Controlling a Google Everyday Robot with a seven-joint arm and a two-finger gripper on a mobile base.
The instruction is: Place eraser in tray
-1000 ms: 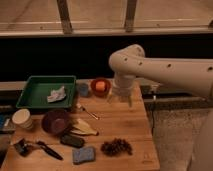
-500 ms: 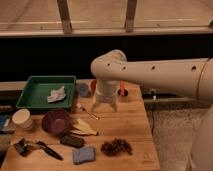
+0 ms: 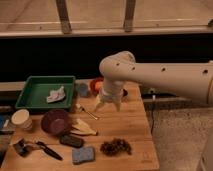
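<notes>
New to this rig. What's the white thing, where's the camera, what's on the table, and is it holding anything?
The big white shape is the arm of a one-armed mobile robot. Its gripper hangs over the far half of the wooden table. There is only one camera, looking down at the table; where it is mounted is not on record. On the table are a green tray with a crumpled white thing in it, a purple bowl, the black eraser, a blue sponge and a black-handled tool. Nothing shows in the gripper. The eraser lies on the table, outside the tray.
</notes>
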